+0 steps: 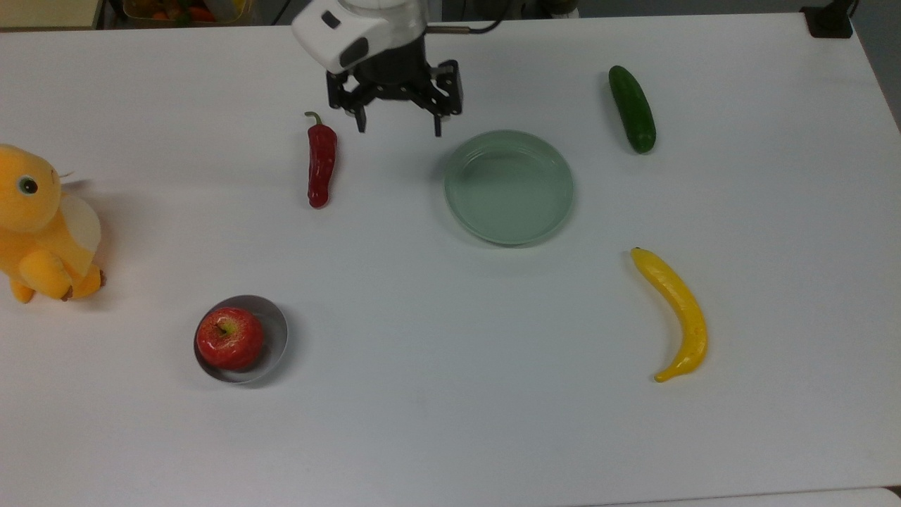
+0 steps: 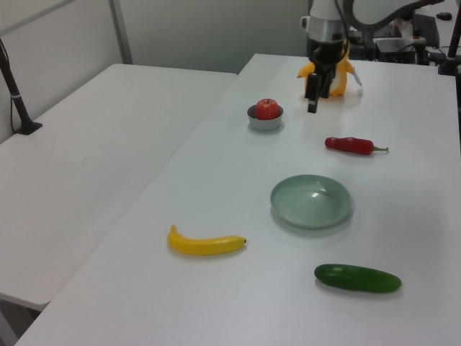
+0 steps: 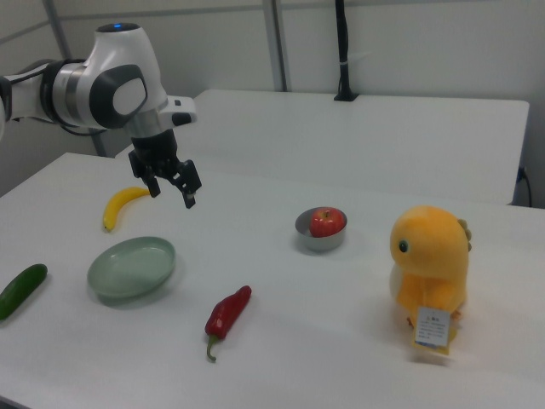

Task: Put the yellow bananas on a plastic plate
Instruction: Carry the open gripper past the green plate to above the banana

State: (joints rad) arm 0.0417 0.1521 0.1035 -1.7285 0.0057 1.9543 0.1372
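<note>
Hanging empty above the worktop [image 1: 436,422], the end effector [image 1: 398,130] carries nothing, its two fingers spread wide and pointing down, placed in the top view between the red chili pepper [image 1: 321,162] and the plastic plate [image 1: 508,187], just off the plate's upper-left rim. Yellow bananas [image 1: 674,310]: one curved piece lying flat on the worktop, well apart from the end effector, beyond the plate toward the top view's lower right, dark stem tip toward the plate. Plate: bare, nothing in it. Risks, as judged: a low path straight toward the banana crosses the plate, and a trailing finger could clip the raised rim and shove the plate; a grasp taken near either tapered end could let the smooth curved fruit swivel or slip out; a grasp along the curve instead of across it could miss. Dark green cucumber [image 1: 632,108]: beside the plate on the far side, near enough to be mistaken or nudged. Room: broad bare worktop surrounds the banana on all sides, and the worktop edges lie well away from it. Grey bowl [image 1: 273,338] with apple [image 1: 230,338] and yellow plush toy [image 1: 42,225] sit far from the route.
</note>
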